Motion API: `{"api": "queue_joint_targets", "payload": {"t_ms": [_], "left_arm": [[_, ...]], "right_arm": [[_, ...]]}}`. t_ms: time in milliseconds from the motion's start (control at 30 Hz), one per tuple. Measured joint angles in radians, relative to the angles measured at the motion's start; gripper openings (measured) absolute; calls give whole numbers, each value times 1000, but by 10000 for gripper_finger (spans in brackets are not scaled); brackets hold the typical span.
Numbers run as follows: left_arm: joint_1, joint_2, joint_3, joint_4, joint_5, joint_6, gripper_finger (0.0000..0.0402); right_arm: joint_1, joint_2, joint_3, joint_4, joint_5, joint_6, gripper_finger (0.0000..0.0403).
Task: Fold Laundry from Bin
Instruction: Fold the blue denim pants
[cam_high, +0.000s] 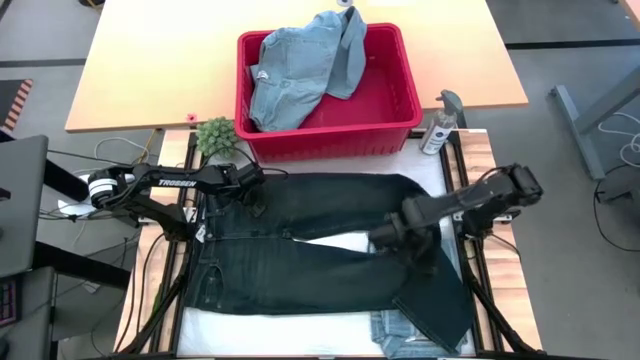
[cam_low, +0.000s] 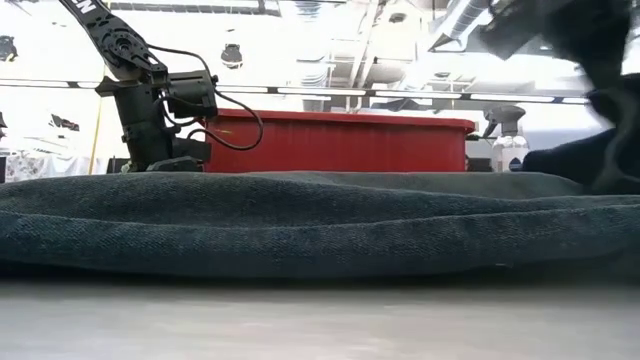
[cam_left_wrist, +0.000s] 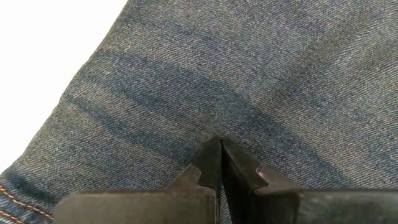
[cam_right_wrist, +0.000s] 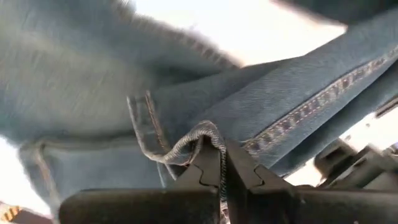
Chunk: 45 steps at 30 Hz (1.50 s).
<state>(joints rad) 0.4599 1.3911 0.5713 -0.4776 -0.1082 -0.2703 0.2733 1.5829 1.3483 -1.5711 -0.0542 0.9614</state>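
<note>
A: Where are the dark jeans (cam_high: 320, 250) now?

B: Flat on the table, just in front of the red bin (cam_high: 395, 95); a light denim piece (cam_high: 300, 70) waits in the bin. Right gripper (cam_right_wrist: 214, 163) is pressed together on a hem edge of one leg, up over the right side of the table. Left gripper (cam_left_wrist: 219, 163) is pressed together too, tips down on the cloth near the waistband (cam_high: 205, 265); I cannot tell if it pinches any fabric.

A: How to do the fold well?

B: I think: carry the hem towards the waistband, low & slow, w/ the left as anchor, so the legs stay aligned. The pinch is thin, so it may slip.
</note>
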Motion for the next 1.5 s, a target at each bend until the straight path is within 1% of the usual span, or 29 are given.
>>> {"api": "queue_joint_targets", "payload": {"t_ms": [133,167,200,267,367,400,433,467,533,600,667,833,933,1000,1100,1267,1400,1500], "left_arm": [[1,0,0,-5,24,1,0],[1,0,0,-5,25,3,0],[1,0,0,-5,25,7,0],[1,0,0,-5,27,13,0],[1,0,0,-6,29,14,0],[1,0,0,-7,31,14,0],[1,0,0,-9,34,14,0],[1,0,0,-11,36,14,0],[1,0,0,-21,39,15,0],[1,-1,0,-30,42,28,0],[0,-1,0,-32,42,42,0],[0,-1,2,-43,43,62,0],[0,-1,2,-46,44,70,0],[0,-1,2,-46,44,75,0],[0,-1,2,-46,43,81,0],[6,-1,2,-46,41,93,0],[24,-1,2,-46,51,93,0],[38,-1,2,-46,62,94,0]], "right_arm": [[-96,-8,-1,1,4,-78,24],[-123,-13,-4,1,21,-105,24],[-154,-16,-5,-1,57,-127,24],[-224,-16,-5,0,161,-155,24],[-333,-9,-5,7,302,-247,24],[-365,-9,-5,14,319,-290,24],[-392,-8,-5,25,308,-343,24],[-410,-8,-5,36,260,-398,24],[-420,-8,-5,50,106,-472,24],[-393,-7,-5,28,-23,-511,24],[-344,-7,-10,-1,-88,-518,24],[-202,-8,-77,16,-267,-516,24],[-121,-9,-132,100,-337,-461,24],[-68,-8,-156,141,-346,-431,28],[-9,-9,-164,196,-270,-328,64],[-1,-11,-103,268,-179,-214,159],[4,-53,-48,359,-131,-142,238],[42,-102,-37,361,-50,-26,276]]}}
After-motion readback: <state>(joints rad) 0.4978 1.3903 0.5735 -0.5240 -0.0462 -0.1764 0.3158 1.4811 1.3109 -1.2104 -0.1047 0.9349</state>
